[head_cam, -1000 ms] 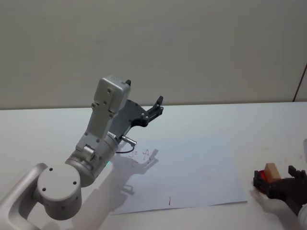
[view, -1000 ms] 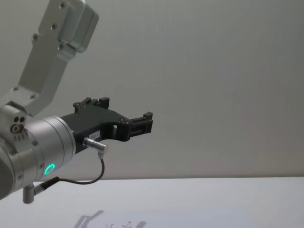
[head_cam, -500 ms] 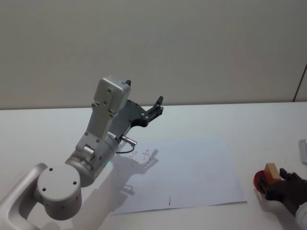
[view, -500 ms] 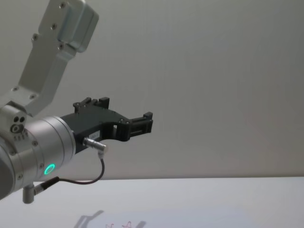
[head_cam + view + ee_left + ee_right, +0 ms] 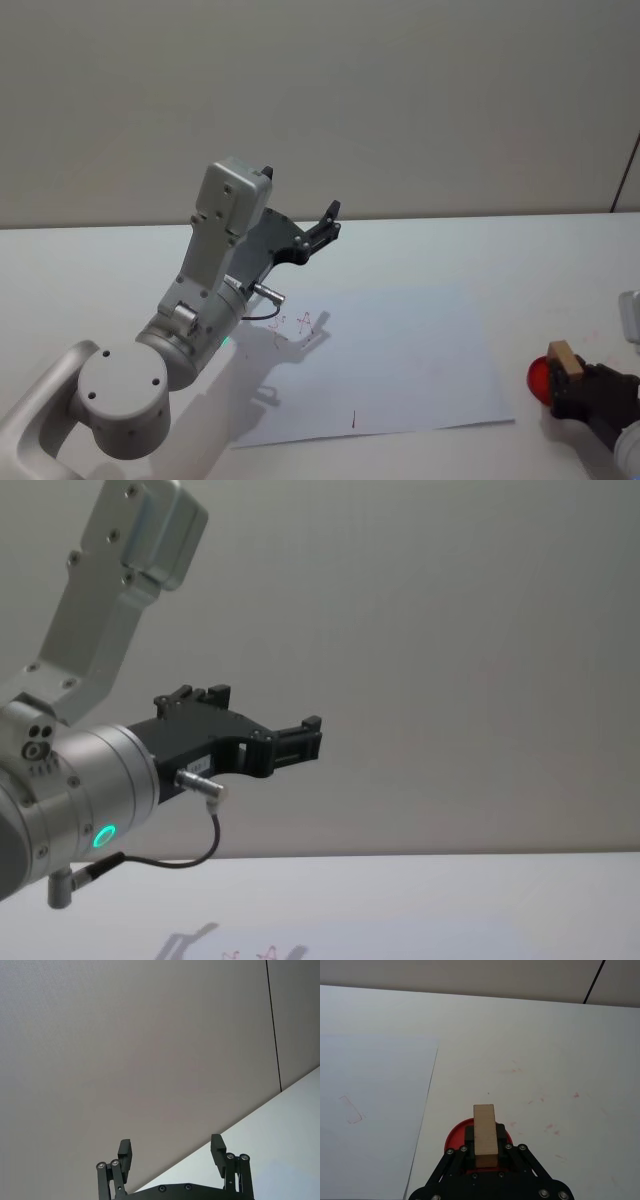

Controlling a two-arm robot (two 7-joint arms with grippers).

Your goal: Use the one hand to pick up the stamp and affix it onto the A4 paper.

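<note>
**Head view.** My right gripper (image 5: 583, 385) is sitting off the right edge of the paper (image 5: 400, 345), near its near right corner, low over the white table (image 5: 520, 250). It is gripping the stamp (image 5: 566, 359). The stamp is standing at a red pad (image 5: 540, 378), which is lying on the table just beside the paper. My left arm (image 5: 215, 270) is rising over the left part of the paper, and my left gripper (image 5: 333, 219) is pointing up and away past the paper's far edge. Small red marks (image 5: 292, 323) are showing on the paper below that arm.

**Left wrist view.** The left gripper's fingers are standing wide apart with nothing between them. They are facing the wall (image 5: 150, 1035) and a strip of table.

**Right wrist view.** The right gripper's fingers are pressing on both sides of the stamp at a narrow setting, holding the block upright. The stamp is showing directly over the pad; I cannot tell whether it is touching the pad. The pad is lying clear of the paper's edge. Red specks (image 5: 547, 1126) are dotting the table on the side of the pad away from the paper.

**Chest view.** The left gripper is hanging high above the table. A green ring (image 5: 103, 836) is glowing on that arm, and a cable (image 5: 190, 858) is looping beneath it. The paper's red marks are showing at the lower edge.
</note>
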